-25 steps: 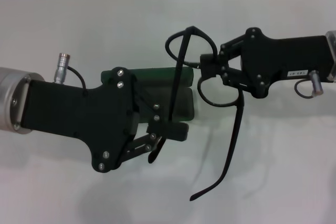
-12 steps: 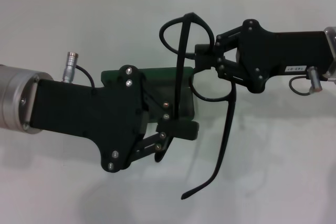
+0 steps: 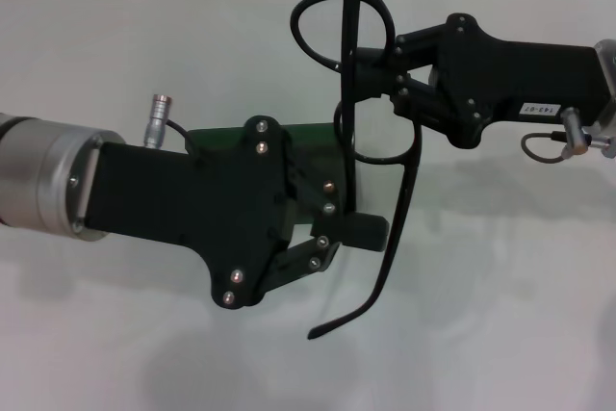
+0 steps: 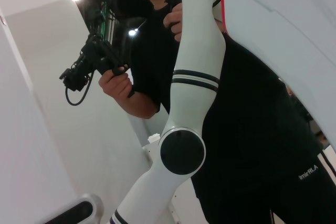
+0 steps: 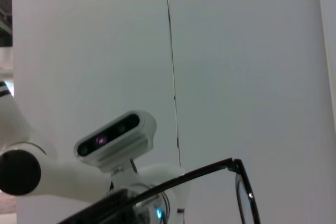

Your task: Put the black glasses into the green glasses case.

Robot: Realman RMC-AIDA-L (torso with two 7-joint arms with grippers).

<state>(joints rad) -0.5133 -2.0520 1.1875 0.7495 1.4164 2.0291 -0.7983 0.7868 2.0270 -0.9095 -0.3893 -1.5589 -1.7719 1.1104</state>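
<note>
head view: right gripper [image 3: 373, 72] clamps thin black plastic glasses [image 3: 358, 151] at bridge, above dark green hard case [image 3: 313, 134]. left gripper [image 3: 351, 238] pinches one temple arm. step: folding; next, close the temples w/ care.

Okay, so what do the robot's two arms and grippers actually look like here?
Both grippers are flat black plates with silver screws and linkage fingers. The left gripper sits on a silver cylindrical wrist, with a metal connector and black cable. The right gripper carries a small white label and a looped cable beside a metal plug.
</note>
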